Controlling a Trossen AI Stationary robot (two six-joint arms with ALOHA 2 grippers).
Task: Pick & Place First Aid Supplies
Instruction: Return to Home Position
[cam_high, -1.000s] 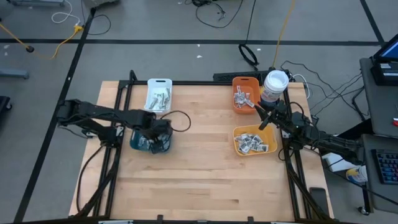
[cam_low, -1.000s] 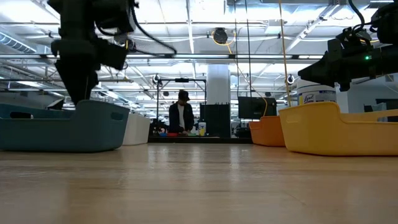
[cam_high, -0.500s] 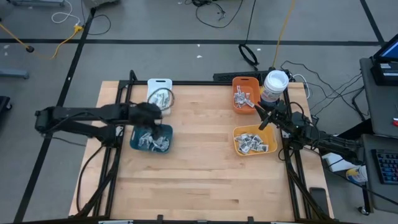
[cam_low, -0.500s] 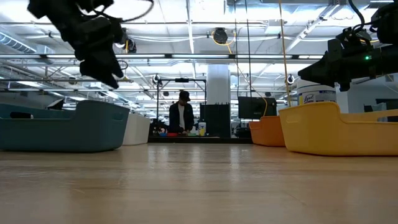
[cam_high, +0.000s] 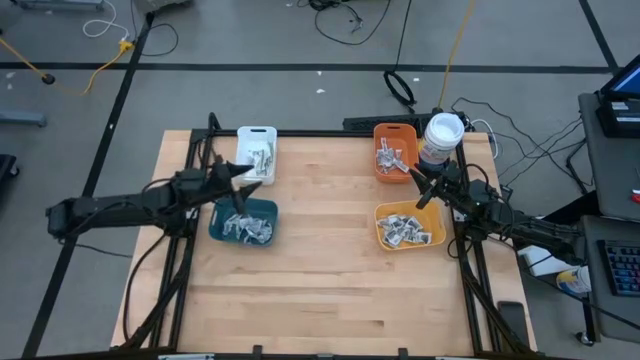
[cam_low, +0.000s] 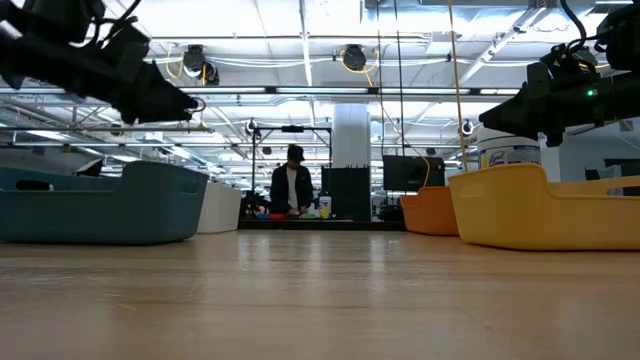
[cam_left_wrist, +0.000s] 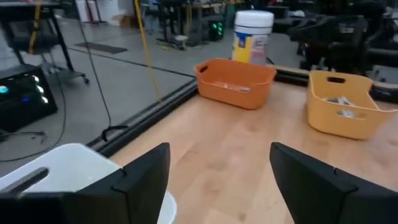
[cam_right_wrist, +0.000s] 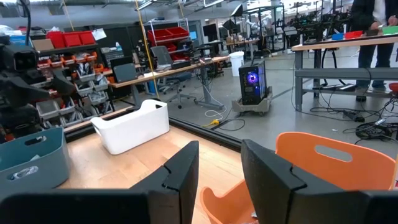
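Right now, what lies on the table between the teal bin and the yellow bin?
Nothing; the high view shows bare wooden tabletop between teal bin and yellow bin.

Past my table the floor (cam_high: 300, 40) is grey, crossed by black tape lines and loose cables (cam_high: 345, 18), 1 of them yellow. A white column (cam_low: 351, 135) rises in the middle of the hall under rows of ceiling lights (cam_low: 300, 90). A person (cam_low: 292, 185) stands at a far bench. Red bins (cam_right_wrist: 171, 35) sit on shelves, and a lit computer tower (cam_right_wrist: 253, 84) stands beside a workbench (cam_right_wrist: 336, 46).
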